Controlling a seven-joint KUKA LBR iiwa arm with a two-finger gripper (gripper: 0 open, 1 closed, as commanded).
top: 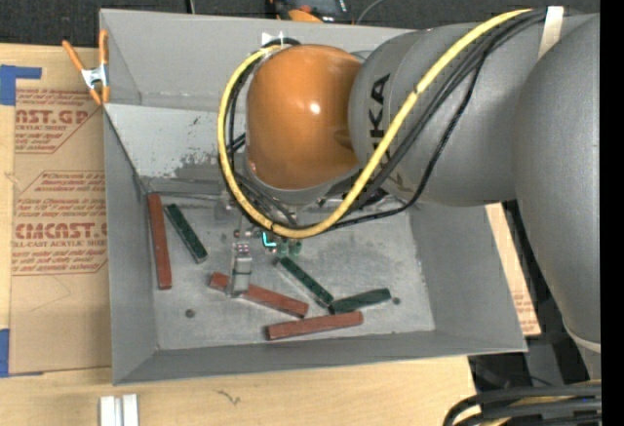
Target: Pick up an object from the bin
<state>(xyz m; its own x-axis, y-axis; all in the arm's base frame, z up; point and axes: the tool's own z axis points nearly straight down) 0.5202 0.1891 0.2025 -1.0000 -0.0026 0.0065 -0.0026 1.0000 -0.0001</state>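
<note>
The red-brown stick [278, 300] lay slanted at lower centre of the bin [122, 249] floor. The gripper [239, 273] stood over its left end; whether it was open, clenched or gripping could not be told. A dark green stick [307, 283] lay just right of it, another red-brown stick [314, 325] below, and a long red-brown stick [159, 241] upright at far left.

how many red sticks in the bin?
3. Left stick along the left wall; middle stick on the floor's centre; front stick nearest the front wall. The arm covers the back of the bin, so more may be hidden.
</note>
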